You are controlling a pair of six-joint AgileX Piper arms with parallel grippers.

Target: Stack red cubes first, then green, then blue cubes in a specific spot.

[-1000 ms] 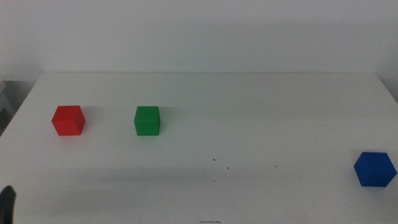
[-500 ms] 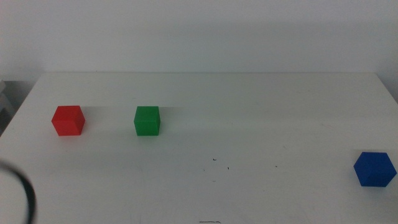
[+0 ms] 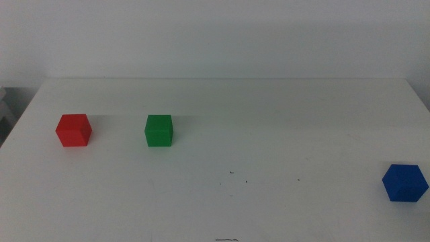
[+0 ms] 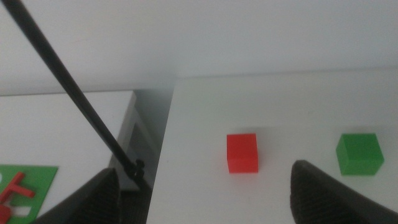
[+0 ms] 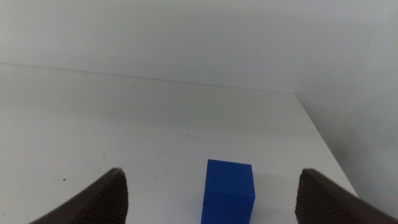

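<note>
On the white table (image 3: 269, 107) the red cube (image 3: 72, 130) sits far left, the green cube (image 3: 158, 130) beside it, the blue cube (image 3: 405, 182) far right — none stacked. The left gripper (image 4: 205, 193) and right gripper (image 5: 208, 193) both gape wide, holding nothing.

Left gripper (image 4: 202, 202): gone from the middle view, where it showed as a dark shape at the bottom left corner a second ago and rose higher there half a second ago.
Left gripper now: seen only in its own wrist view, jaws wide apart, red cube (image 4: 242, 153) on the table well beyond them, untouched.
</note>
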